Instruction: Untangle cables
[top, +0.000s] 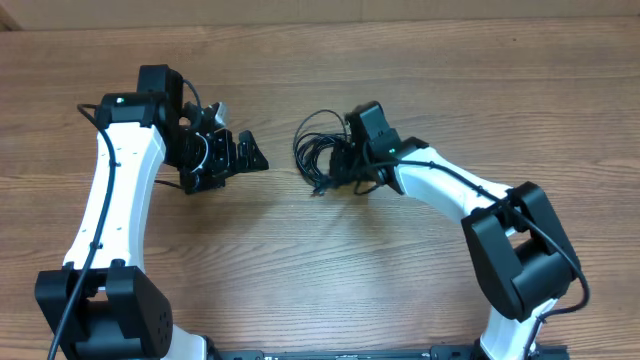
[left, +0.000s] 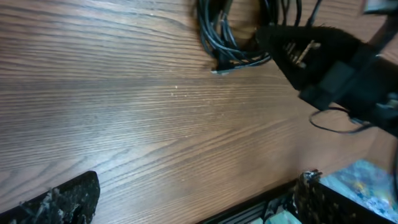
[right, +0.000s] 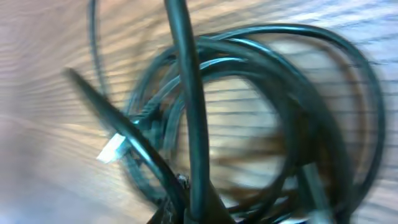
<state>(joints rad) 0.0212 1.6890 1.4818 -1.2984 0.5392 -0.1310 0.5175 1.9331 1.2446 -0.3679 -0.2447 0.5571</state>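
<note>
- Since the right gripper (top: 345, 168) sits pressed together at the right side of the cables (top: 315, 150), and strands run straight down into its tips in its own wrist view, we judge that it pinches a cord or two of the bundle, not the whole coil.
- We read the step in hand as drawing one strand free. We advise a slow pull to the right of the bundle, kept low over the wood, so that loops slip out rather than draw tight.
- We would watch the pale plug (right: 112, 149) at the bundle's lower left edge, since it could hook a loop. If the whole coil drags along, we take it that too many strands are in the pinch.
- The left gripper (top: 232, 138) is spread wide, well to the left of the cables and touching nothing. We think it should come in and pin the bundle's left side, so the pull has something to work against.
- The cables lie as one loose coil, with a thin loop standing out at its upper left. The close view is blurred, so we cannot count the strands.
- The table (top: 300, 260) is flat wood grain, and we expect cords to slide on it with little drag.
- Past the table edge, far from the bundle, we see a bluish patch (left: 364, 177), too blurred to name.
</note>
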